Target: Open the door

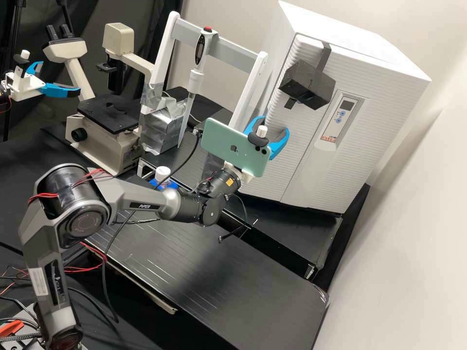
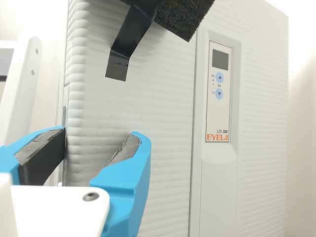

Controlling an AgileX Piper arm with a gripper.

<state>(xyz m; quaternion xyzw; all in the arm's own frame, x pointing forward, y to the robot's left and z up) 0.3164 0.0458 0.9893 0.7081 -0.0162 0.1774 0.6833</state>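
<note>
A white boxy appliance stands at the back right, and its ribbed door (image 1: 311,141) looks closed. A black block (image 1: 307,85) is strapped onto the door's upper part. In front of the door's left side is the gripper (image 1: 270,136), its blue fingers apart. A phone on the wrist partly covers it. From the wrist, the gripper (image 2: 94,153) has a wide gap between its dark pads, near the left edge of the door (image 2: 138,98). The black block (image 2: 185,15) and its tape hang above the fingers. Whether a finger touches the door, I cannot tell.
Left of the appliance stand a white frame (image 1: 250,90), a pipette (image 1: 195,80) and a foil-wrapped block (image 1: 160,126). A microscope (image 1: 104,141) is farther left. A blue-labelled bottle (image 1: 163,177) sits behind the forearm. The black bench (image 1: 209,272) extends in front.
</note>
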